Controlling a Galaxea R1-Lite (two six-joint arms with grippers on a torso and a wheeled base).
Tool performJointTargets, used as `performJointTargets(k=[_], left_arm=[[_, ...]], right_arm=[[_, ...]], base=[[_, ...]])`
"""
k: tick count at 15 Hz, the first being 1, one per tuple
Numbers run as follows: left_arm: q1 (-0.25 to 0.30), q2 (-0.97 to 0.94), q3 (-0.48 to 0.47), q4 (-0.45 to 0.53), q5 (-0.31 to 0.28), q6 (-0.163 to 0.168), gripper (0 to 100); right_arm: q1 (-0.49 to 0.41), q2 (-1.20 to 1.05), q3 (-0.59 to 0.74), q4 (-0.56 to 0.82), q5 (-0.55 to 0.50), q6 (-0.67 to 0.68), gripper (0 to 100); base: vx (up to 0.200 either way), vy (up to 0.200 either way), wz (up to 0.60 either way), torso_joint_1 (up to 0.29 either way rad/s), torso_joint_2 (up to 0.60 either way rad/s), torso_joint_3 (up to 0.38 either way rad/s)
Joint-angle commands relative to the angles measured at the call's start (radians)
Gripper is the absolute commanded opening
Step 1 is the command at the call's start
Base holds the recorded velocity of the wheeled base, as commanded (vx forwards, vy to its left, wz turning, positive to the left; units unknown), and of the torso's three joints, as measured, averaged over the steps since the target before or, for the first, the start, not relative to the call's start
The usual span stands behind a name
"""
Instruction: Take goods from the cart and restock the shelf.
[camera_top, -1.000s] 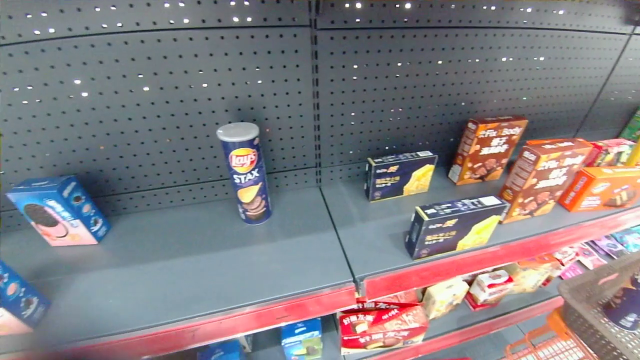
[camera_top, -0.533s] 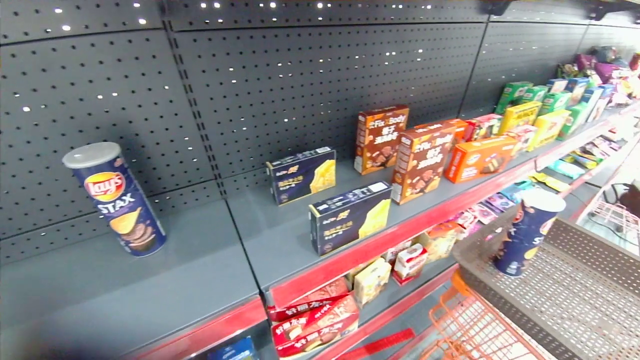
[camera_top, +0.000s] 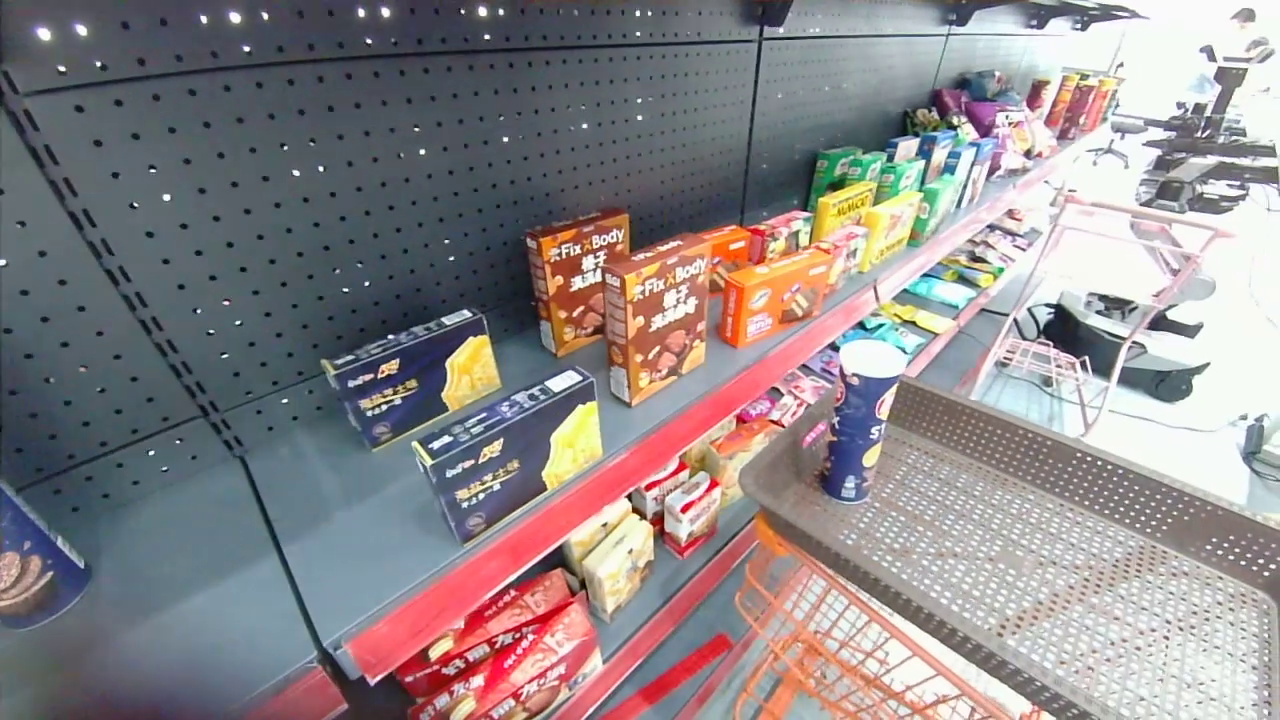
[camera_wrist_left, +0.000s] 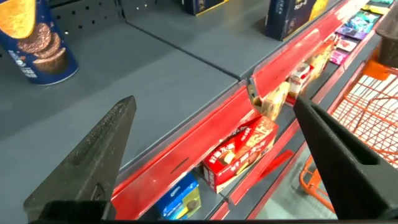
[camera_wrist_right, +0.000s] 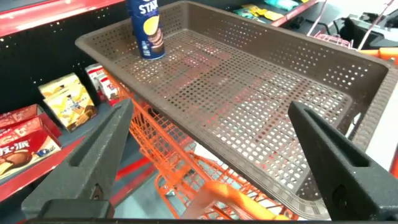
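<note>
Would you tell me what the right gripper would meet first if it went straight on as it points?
Most likely the right gripper would meet the floor of the brown basket; the chip can stands aside in its corner, though depth is unclear.

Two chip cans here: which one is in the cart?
The chip can standing upright in the corner of the brown basket, on the right. The other can stands on the grey shelf at far left.

The basket (camera_top: 1000, 560) is perforated matt plastic, the shelf (camera_top: 330, 520) smooth matt metal, the can (camera_top: 860, 420) glossy.
</note>
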Motion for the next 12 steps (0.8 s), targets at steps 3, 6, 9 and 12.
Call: performJointTargets(k=[3, 6, 9, 12], left_arm=[[0.000, 0.001, 0.000, 0.000, 0.001, 0.000, 100], [0.000, 0.001, 0.000, 0.000, -0.001, 0.000, 100], [0.000, 0.001, 0.000, 0.000, -0.001, 0.000, 100], [0.000, 0.001, 0.000, 0.000, 0.001, 0.000, 100]], right_arm=[[0.000, 0.000, 0.000, 0.000, 0.002, -0.002, 100], [0.000, 0.000, 0.000, 0.000, 0.002, -0.002, 100], [0.000, 0.000, 0.000, 0.000, 0.002, -0.002, 100], [0.000, 0.000, 0.000, 0.000, 0.002, -0.002, 100]], base=[[0.000, 0.000, 0.00, 0.000, 0.00, 0.000], [0.000, 0.000, 0.00, 0.000, 0.00, 0.000], [0.000, 0.000, 0.00, 0.000, 0.00, 0.000], [0.000, 0.000, 0.00, 0.000, 0.00, 0.000]])
